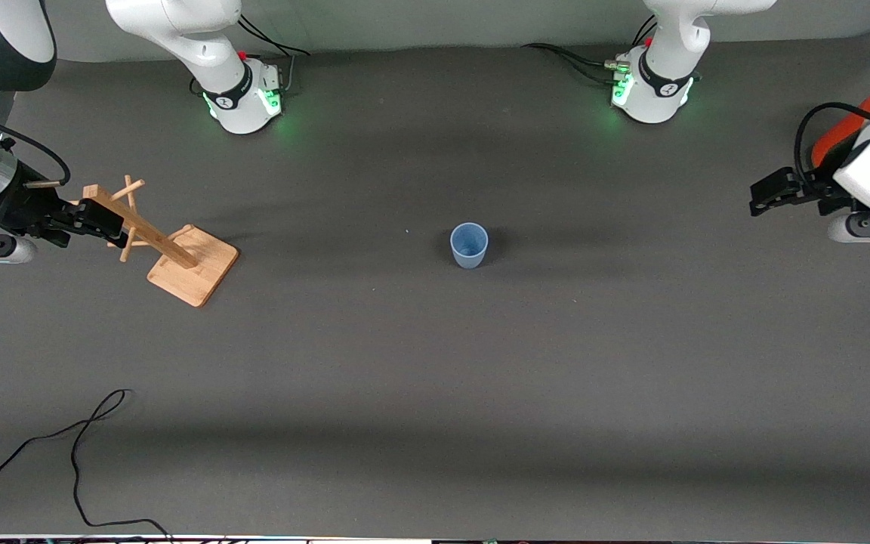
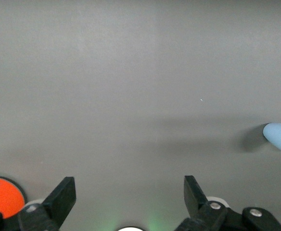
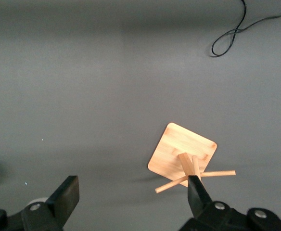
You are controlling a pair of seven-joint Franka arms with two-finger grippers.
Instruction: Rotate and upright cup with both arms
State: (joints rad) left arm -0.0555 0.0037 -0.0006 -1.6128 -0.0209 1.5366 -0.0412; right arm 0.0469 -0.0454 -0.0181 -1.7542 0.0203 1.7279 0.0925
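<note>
Lighting: even, diffuse, from overhead; moderate brightness. My tabletop (image 1: 435, 393) reads matte dark grey, without glare. Shadows: soft broad bands cross it; a faint one trails from the cup (image 1: 469, 245) toward my left arm's end; another lies beside the wooden rack (image 1: 171, 245). Green glow pools around my two bases (image 1: 246, 102). Focus: front view sharp throughout; in my wrist views my end effector fingers (image 2: 58, 199) look slightly soft. Edges: slight darkening in my wrist views.

Front view: high above, facing both bases, taking in the whole dark grey table (image 1: 435, 393). Wrist views: looking down close between own open fingers. Shared with front: small pale-blue plastic cup (image 1: 469, 245) (image 2: 280, 138) in left wrist; bamboo peg rack (image 1: 171, 249) (image 3: 186, 156) in right wrist.
</note>
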